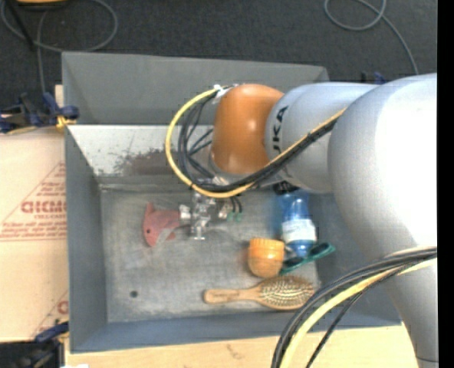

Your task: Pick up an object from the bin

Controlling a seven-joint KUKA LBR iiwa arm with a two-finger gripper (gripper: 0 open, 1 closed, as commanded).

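The grey metal bin (pixel 85 228) sits on cardboard, with beyond it a dark floor crossed by loose cables (pixel 355 6); its bottom is scuffed and its back wall is speckled dark. The gripper (pixel 200 221) hangs low over the middle of the bin floor; I cannot tell if it is open or closed, or if it has hold of anything. Just to its left lies a flat pink piece (pixel 158 225), wider on the left and narrowing rightward toward the gripper, its length running roughly across the bin. Well to the right are a blue bottle (pixel 292 219), an orange round thing (pixel 264 257) and a wooden hairbrush (pixel 265 293).
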